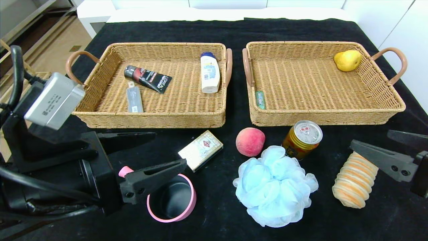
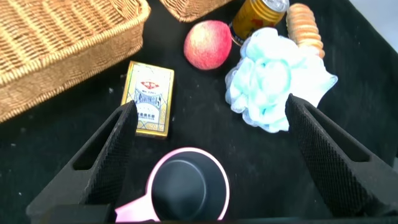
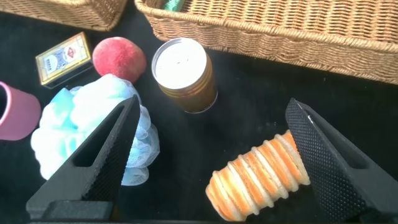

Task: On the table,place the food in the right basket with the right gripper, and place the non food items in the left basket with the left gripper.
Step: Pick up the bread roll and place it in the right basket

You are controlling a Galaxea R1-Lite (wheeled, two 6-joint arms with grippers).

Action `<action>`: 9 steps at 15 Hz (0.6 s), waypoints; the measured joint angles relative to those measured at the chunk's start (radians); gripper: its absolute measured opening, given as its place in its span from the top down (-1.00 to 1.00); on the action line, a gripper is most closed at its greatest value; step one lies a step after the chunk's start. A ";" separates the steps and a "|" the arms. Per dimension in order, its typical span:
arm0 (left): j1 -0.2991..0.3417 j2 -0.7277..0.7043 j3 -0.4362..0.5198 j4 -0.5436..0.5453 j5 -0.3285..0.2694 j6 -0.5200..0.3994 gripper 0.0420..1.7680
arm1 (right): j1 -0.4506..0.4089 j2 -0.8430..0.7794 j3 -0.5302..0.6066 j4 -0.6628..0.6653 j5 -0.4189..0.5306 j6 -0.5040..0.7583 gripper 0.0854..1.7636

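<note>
Two wicker baskets sit side by side on the black surface (image 1: 230, 214). The left basket (image 1: 100, 117) holds a black tube (image 1: 147, 78), a small grey tube (image 1: 134, 98) and a white bottle (image 1: 210, 72); the right basket (image 1: 321, 117) holds a yellow pear (image 1: 347, 60) in its far corner and a green tube (image 1: 260, 99) against the wall nearest the left basket.

Just in front of the right basket stand a peach (image 1: 250, 141) and a gold can (image 1: 302, 139), well apart from the pear. A blue bath pouf (image 1: 274, 185) lies in front of the peach, close to the can. A card box (image 1: 200, 150) lies beside the peach, on its left-basket side, and a pink cup (image 1: 172, 198) sits in front of the box.

The left pincer (image 2: 208, 134) hangs spread wide above the pink cup, gripping nothing (the cup's rim shows between its fingers (image 2: 112, 149) in the left wrist view). The right pincer (image 3: 214, 134) hangs spread open over a ridged orange-and-cream bread roll (image 1: 355, 179), which lies beside the pouf on the side away from the cup; its fingers (image 3: 323, 162) are apart from the roll and hold nothing.
</note>
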 joint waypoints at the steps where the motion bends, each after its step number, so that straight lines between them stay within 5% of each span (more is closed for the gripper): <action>1: 0.001 -0.001 0.006 0.000 0.000 0.000 -0.94 | -0.002 0.001 -0.002 0.005 -0.018 0.000 -0.94; 4: 0.003 -0.010 0.016 -0.003 0.001 0.000 -0.94 | -0.027 0.010 -0.030 0.052 -0.088 0.023 -0.94; 9: 0.010 -0.035 0.019 -0.001 0.001 0.000 -0.94 | -0.066 0.062 -0.258 0.485 -0.172 0.323 -0.94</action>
